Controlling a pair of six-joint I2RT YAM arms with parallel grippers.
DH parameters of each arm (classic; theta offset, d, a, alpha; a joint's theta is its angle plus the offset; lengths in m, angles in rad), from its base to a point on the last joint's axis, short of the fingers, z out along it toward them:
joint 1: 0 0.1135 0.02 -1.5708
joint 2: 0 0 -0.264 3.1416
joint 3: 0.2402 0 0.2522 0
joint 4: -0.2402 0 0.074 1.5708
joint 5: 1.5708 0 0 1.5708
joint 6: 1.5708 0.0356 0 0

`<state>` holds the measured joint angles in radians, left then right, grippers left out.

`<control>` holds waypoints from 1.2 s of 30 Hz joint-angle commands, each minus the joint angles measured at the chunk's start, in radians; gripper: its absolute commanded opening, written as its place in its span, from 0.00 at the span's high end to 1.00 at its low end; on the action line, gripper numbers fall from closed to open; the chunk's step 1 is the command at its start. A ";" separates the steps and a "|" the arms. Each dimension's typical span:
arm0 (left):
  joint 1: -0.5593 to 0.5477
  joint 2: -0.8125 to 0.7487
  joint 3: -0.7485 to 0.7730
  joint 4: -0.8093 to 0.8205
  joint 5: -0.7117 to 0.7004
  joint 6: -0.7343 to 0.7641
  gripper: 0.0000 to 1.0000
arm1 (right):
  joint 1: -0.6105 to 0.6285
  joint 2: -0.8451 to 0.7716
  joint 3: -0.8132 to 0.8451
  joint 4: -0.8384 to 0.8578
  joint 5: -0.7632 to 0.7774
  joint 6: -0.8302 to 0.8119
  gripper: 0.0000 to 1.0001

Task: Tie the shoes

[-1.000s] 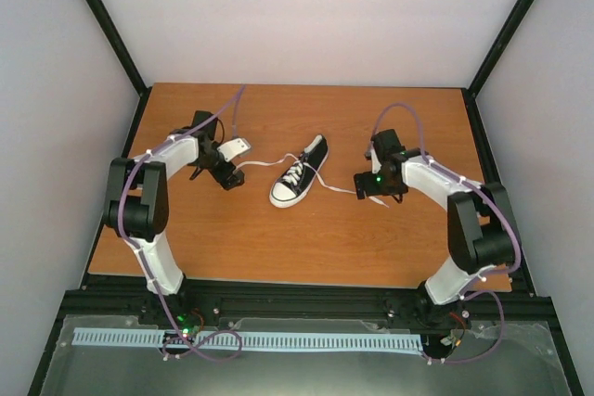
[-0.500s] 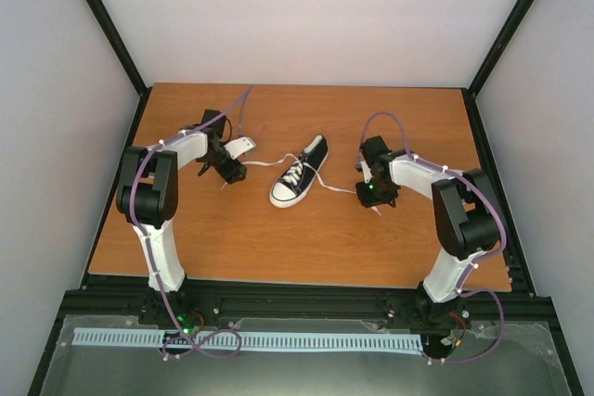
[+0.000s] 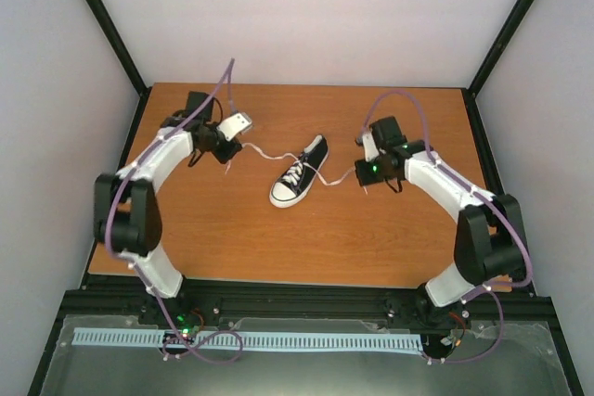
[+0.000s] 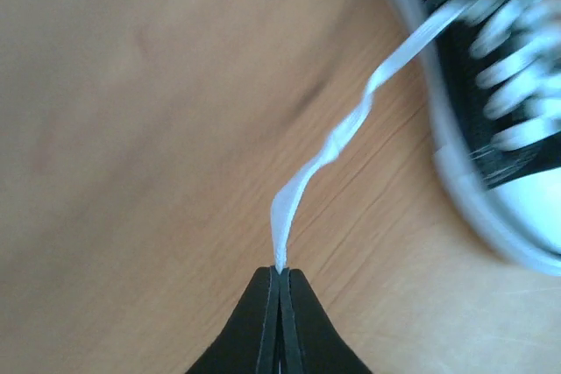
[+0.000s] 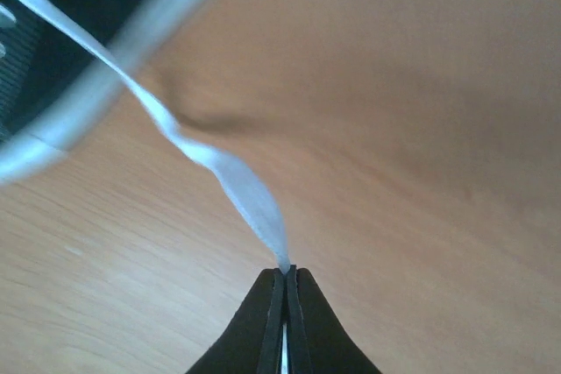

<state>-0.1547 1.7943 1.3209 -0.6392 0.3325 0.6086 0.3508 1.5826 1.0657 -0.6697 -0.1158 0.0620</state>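
You see the sneaker [image 3: 299, 171] lying near the middle of the table [image 3: 306, 248], its toe pointing toward the near-left corner. The left pincer [image 4: 280, 279] is clamped on the end of the left lace [image 4: 351, 124], out toward the left edge. The right pincer [image 5: 287, 279] is clamped on the end of the right lace [image 5: 223, 168], out toward the right edge.

Looks like a robotics lab test cell: orange-brown wood-grain tabletop [image 3: 232, 238] boxed in by plain white panel walls [image 3: 306, 16] and black metal frame struts [image 3: 105, 25], white slotted plastic cable duct [image 3: 278, 341] along the near edge.
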 commanded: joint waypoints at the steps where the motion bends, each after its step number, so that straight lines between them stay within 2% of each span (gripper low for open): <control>1: -0.065 -0.239 0.036 -0.122 0.167 0.051 0.99 | -0.003 -0.099 0.157 0.105 -0.267 -0.041 0.97; 6: -0.212 -0.375 -0.015 -0.223 0.204 0.154 0.99 | 0.029 -0.091 0.240 0.270 -0.549 0.022 0.97; 9: -0.247 -0.403 -0.016 -0.205 0.220 0.148 0.99 | 0.066 -0.037 0.285 0.323 -0.556 0.071 0.97; 16: -0.286 -0.342 0.043 -0.161 0.226 0.109 0.99 | 0.140 0.117 0.371 0.354 -0.556 0.146 0.97; 24: -0.286 -0.331 0.010 -0.164 0.182 0.121 0.99 | 0.202 0.229 0.465 0.261 -0.543 0.142 0.96; 26: -0.286 -0.337 -0.003 -0.154 0.161 0.120 0.99 | 0.216 0.246 0.478 0.245 -0.536 0.134 0.89; 30: -0.284 -0.342 -0.024 -0.115 0.096 0.112 0.99 | 0.228 0.255 0.501 0.208 -0.497 0.124 0.59; 32: -0.284 -0.325 -0.021 -0.098 0.035 0.095 0.99 | 0.225 0.253 0.523 0.172 -0.444 0.098 0.48; 36: -0.266 -0.267 0.017 -0.071 -0.051 0.071 0.99 | 0.194 0.239 0.541 0.138 -0.371 0.047 0.45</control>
<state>-0.4294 1.4780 1.2972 -0.7624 0.3847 0.7074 0.5713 1.8282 1.5696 -0.4816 -0.5739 0.1635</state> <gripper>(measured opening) 0.025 0.553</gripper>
